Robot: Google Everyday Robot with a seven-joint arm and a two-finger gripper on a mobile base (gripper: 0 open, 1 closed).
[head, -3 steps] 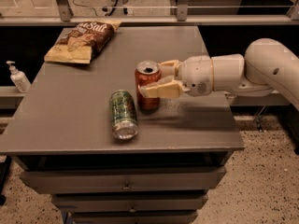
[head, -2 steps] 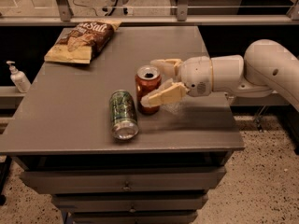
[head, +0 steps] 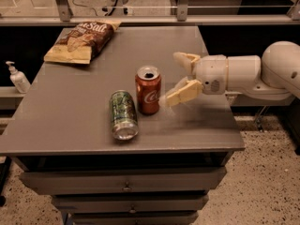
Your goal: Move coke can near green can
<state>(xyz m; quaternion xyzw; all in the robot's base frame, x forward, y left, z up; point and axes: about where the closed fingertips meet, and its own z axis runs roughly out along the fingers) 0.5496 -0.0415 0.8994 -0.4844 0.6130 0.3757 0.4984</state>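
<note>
The coke can (head: 148, 89) stands upright near the middle of the grey counter (head: 61, 107), its silver top open to view. Just beside it, to its left and a little nearer the front edge, the green can (head: 123, 114) lies on its side with one silver end facing the front; whether the two cans touch cannot be told. The gripper (head: 171, 78) hangs to the right of the coke can, its fingers (head: 183, 93) spread wide and holding nothing, the lower fingertip close to the can's side. A chip bag (head: 84, 41) lies at the far left corner. A pump bottle (head: 18, 77) stands off the counter's left side.
</note>
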